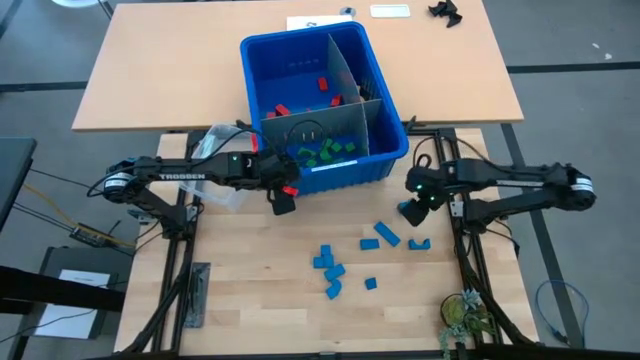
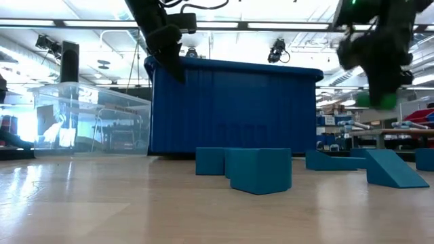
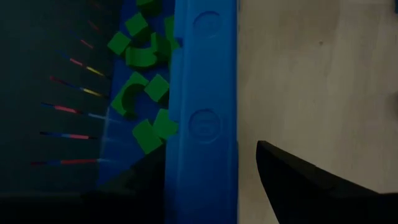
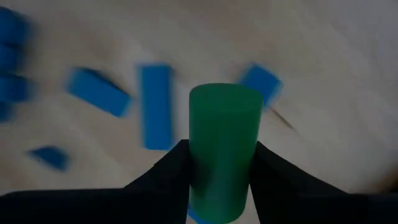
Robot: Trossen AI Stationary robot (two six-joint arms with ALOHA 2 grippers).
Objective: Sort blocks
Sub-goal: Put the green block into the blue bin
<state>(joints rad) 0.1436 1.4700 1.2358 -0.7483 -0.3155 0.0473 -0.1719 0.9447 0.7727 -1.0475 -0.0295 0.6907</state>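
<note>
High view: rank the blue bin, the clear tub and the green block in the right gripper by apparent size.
1. Blue bin, by far the largest.
2. Clear tub, partly hidden under the left arm.
3. Green block, barely visible in the right gripper.

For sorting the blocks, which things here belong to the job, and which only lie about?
Belong to the job:
- blue blocks on the table
- green cylinder in the right gripper
- green blocks and red blocks in the blue bin

Lying about:
- clear tub
- papers
- small plant
</note>
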